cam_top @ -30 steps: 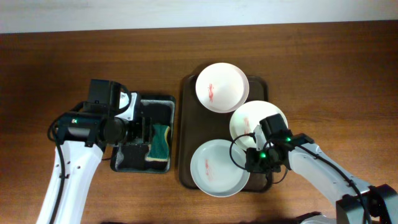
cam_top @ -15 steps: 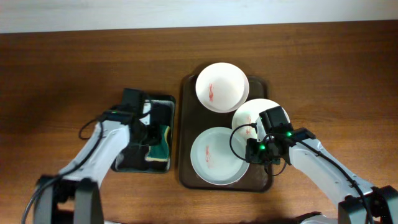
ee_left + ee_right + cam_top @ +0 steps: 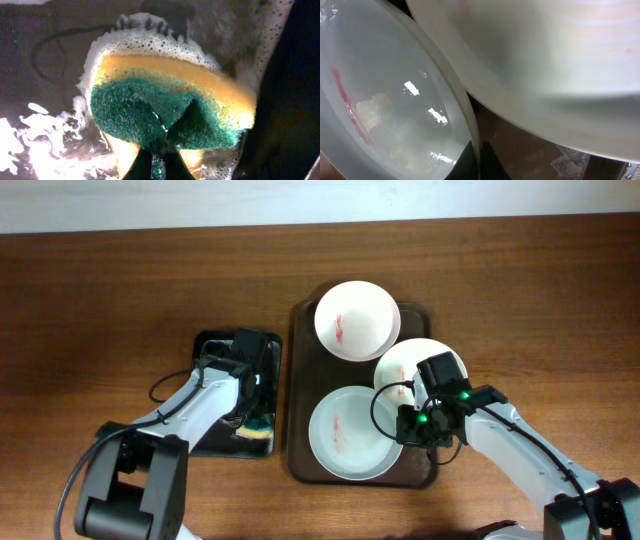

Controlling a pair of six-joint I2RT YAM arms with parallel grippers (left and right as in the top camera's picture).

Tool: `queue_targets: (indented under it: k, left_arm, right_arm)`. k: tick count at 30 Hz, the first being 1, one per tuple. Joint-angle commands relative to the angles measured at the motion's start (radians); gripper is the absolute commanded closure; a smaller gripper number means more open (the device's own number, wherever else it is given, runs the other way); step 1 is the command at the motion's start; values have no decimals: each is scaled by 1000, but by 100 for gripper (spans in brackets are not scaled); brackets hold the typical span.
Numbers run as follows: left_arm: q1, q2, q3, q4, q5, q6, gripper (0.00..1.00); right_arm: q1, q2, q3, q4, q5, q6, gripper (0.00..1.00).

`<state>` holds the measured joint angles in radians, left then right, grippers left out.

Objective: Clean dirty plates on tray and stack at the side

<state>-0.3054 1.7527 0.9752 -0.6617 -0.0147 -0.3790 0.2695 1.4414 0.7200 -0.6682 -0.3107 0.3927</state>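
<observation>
- Slippage is my main worry. The right pincer (image 3: 479,162) is closed on just the thin rim of one round shallow white plate (image 3: 348,435), which looks glossy and wet, and its red smear (image 3: 350,107) isn't wiped yet. That held plate spreads out to the pincer's left, inside the big dark brown rectangular tray (image 3: 297,380). Such a small bite on a slick edge could let it twist or drop when lifted.
- Right above that pincer a second white plate (image 3: 545,65) looms over the held one's rim. I can't tell if they touch. Lifting straight up could bump it or drag it along.
- A third white plate (image 3: 357,320) sits well beyond the pincer at the tray's far end. It has a smear too, but I reckon it's out of harm's way.
- The left pincer (image 3: 157,165) is clamped on a foamy green-and-yellow sponge (image 3: 170,105), creasing the green side, with suds all round. Under it is the small black tray (image 3: 215,345).
- The sponge is gripped across its middle, but hard sideways scrubbing might peel it loose. It also looks soaked enough to drip on the wooden table (image 3: 100,280) on the way over.
- The arms have to meet over the held plate, and the left one coming in low could clip the brown tray's rim.
- Nothing is stacked at the side yet.
</observation>
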Motion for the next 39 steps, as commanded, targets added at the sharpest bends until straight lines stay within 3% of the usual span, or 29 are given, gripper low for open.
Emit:
queue_targets:
  k: [1,3,5,6,7,12,16,17,21,24,26,28,31,39]
  left_arm:
    - [21,64,18,-55,18,-9,79]
    - [52,29,85,-146,19,-9,39]
    - [77,-2,115,-193,19,-9,22]
    - [77,-4,115,-196,19,-9,21]
    - [75,-3,113,-197,20,-9,22]
    - [16,-2,21,-95,30,-9,47]
    - [-5,-2,-61,-20,-4,-9,97]
    - [-3,-2,-61,-23,-17,-9,100]
    - [19,-41,42,-135,-37,19,100]
    - [18,-105,232,-306,-22,60,100]
    - [-8,-134,322,-360,77,63,100]
    - [-47,-145,332,-331,221,47,100]
    - [-118,-137,314,-304,236,-27,100]
    - [-396,-34,120,124,327,-228,100]
  right_arm:
    - [6,5,17,-9,13,5,96]
    - [6,5,17,-9,13,5,96]
    - [6,5,17,-8,13,5,96]
    - [6,5,17,-8,13,5,96]
    - [6,5,17,-8,14,5,96]
    - [6,5,17,-5,35,5,96]
    - [6,5,17,-5,35,5,96]
    - [6,5,17,-5,35,6,96]
    - [6,5,17,-5,35,5,96]
    - [6,5,17,-5,51,10,96]
    - [6,5,17,-8,136,48,96]
    - [6,5,17,-8,214,103,96]
    - [6,5,17,-9,193,114,96]
    - [6,5,17,-27,180,113,96]
